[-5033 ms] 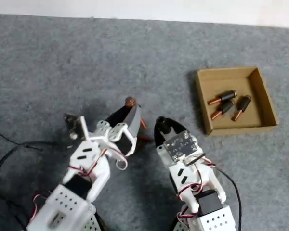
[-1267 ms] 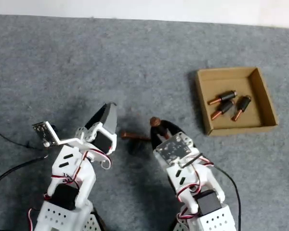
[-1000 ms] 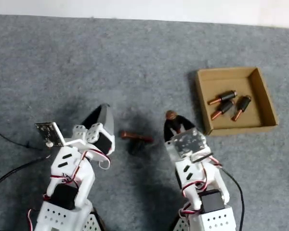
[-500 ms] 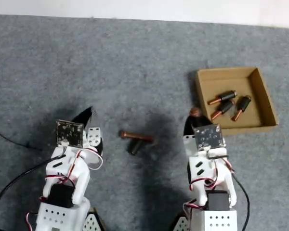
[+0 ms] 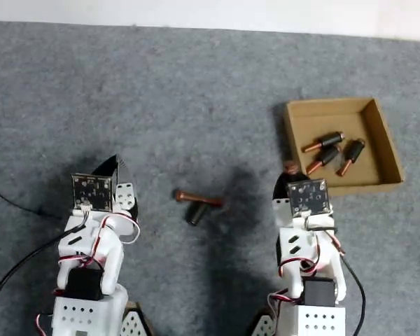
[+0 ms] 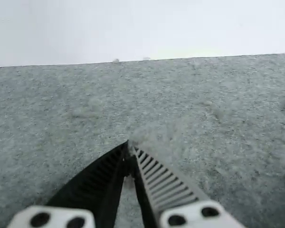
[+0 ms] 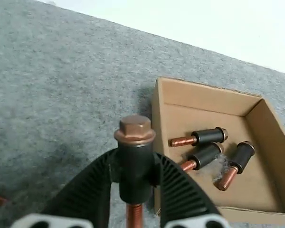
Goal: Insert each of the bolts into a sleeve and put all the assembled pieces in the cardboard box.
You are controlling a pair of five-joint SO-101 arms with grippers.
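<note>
One bolt-in-sleeve piece is clamped by its sleeve in the right hand just beside the cardboard box, probably so it can be dropped in. Three finished pieces are counted inside, one loose bolt and one loose sleeve are lying on the table, and the left hand is clenched empty
</note>
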